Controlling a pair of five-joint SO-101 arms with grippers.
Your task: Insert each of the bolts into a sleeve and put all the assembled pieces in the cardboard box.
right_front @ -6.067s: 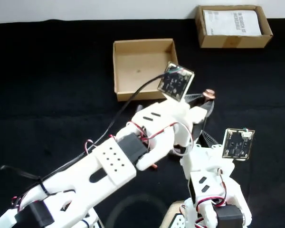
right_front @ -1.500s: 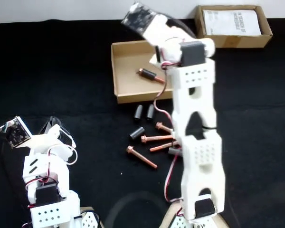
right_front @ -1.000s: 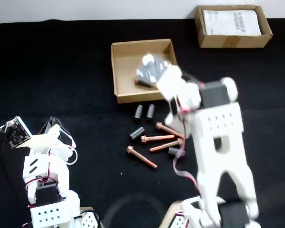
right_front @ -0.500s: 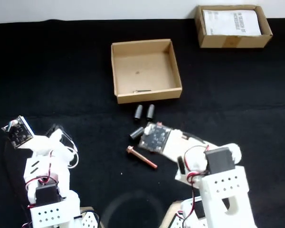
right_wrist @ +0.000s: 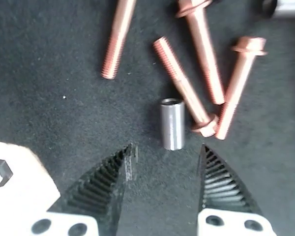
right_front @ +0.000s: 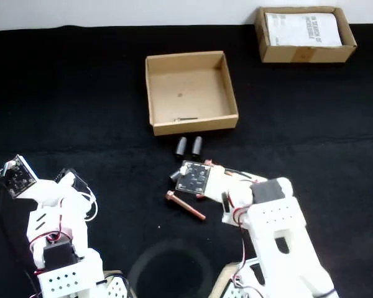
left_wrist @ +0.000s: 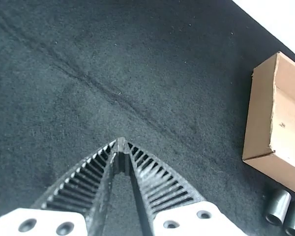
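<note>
The cardboard box stands open at the table's middle back, with a thin piece lying by its near wall. Two dark sleeves stand just in front of it. My right gripper is open and low over a grey sleeve that lies beside several copper bolts. In the high view the right arm covers most of them, and one bolt lies free to its left. My left gripper is shut and empty at the front left.
A second cardboard box holding a printed sheet sits at the back right corner. The box corner and two sleeves lie to the right of the left gripper. Black cloth covers the table.
My right arm swung back from the cardboard box, came down over the bolts and has now shifted slightly left. The left arm drew back a long way to the front left.
</note>
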